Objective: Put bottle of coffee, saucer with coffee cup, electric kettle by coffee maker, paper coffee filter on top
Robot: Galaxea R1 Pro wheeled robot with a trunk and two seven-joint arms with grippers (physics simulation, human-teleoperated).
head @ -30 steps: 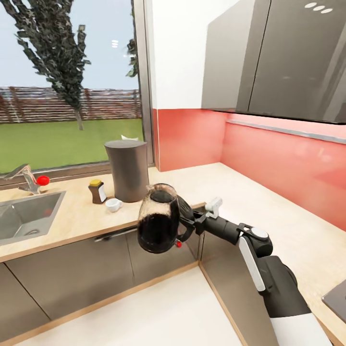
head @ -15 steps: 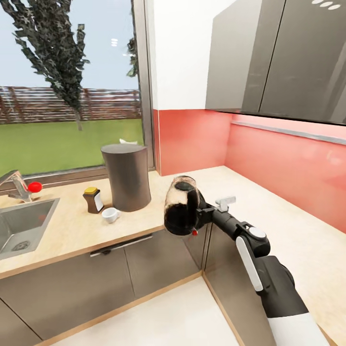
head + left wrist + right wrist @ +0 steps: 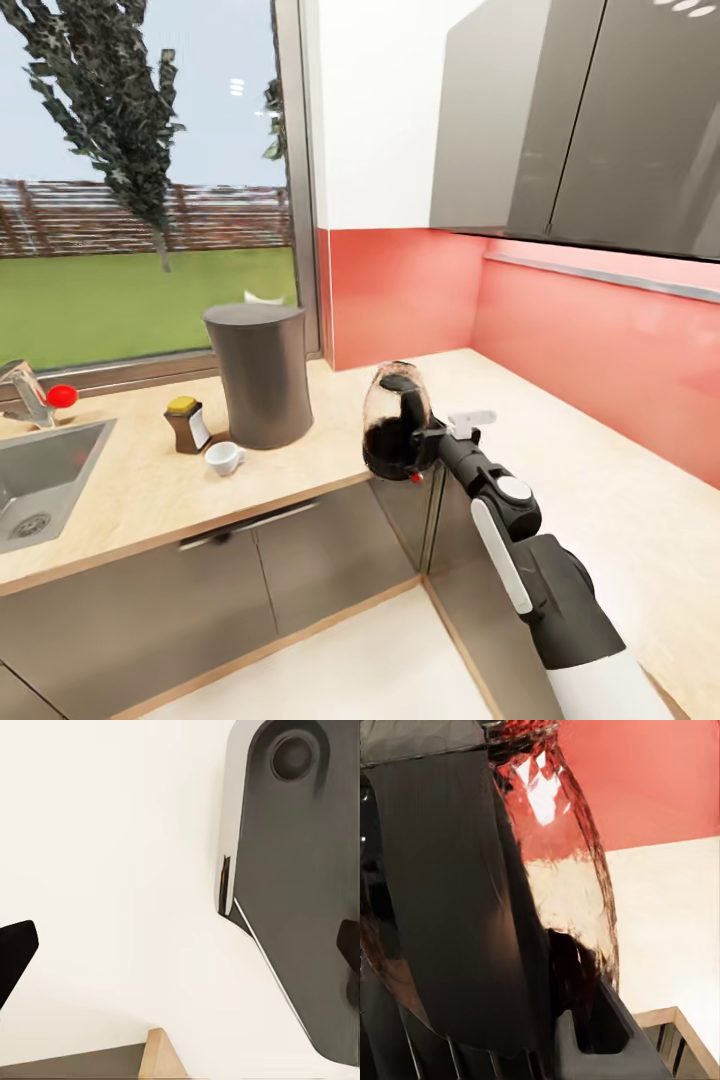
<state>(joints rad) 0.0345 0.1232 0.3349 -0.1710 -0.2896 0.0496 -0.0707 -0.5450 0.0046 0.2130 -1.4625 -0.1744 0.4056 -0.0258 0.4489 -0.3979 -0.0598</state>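
The dark grey coffee maker stands on the light wood countertop by the window. A whitish pointed paper coffee filter peeks over its top. To its left stands the yellow-lidded bottle of coffee, and in front of it the white coffee cup rests on the counter. My right gripper is shut on the handle of the glass electric kettle, held in the air at the counter's front edge, right of the coffee maker. My left gripper is open above pale floor. The saucer and the kitchen shelf are out of view.
A steel sink and a faucet with a red knob sit at the counter's left. The counter turns a corner and runs along the red backsplash under grey wall cabinets. Grey cabinet fronts stand below.
My right arm has carried the kettle up and to the right, from in front of the cabinet fronts to the counter's edge. The head view has shifted slightly.
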